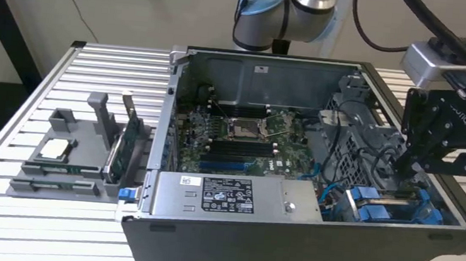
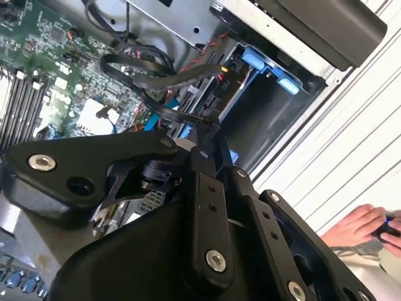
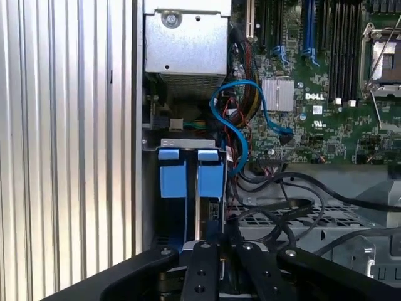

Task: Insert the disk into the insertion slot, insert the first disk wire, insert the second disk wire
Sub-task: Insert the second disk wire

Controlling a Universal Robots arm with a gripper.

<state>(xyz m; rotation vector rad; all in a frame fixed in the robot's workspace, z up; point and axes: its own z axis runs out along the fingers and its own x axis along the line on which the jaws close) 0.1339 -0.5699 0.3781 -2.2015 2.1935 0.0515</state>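
— What sort of place are we looking at?
— We take it for a robotics lab or test bench. An opened computer case (image 1: pixel 314 175) lies on a ribbed aluminium table (image 1: pixel 34 88), with a grey fixture (image 1: pixel 71 154) holding loose parts beside it.
— Anything else?
— We see a jointed robot arm (image 1: pixel 298 10) with trailing cables, plain walls behind, and a person's hand (image 2: pixel 360 227) at the table's edge.

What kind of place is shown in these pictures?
Probably a robotics test bench for computer assembly: an open grey metal computer case lies on a slatted aluminium table, a grey parts fixture stands beside it, and the arm's black gripper reaches inside the case.
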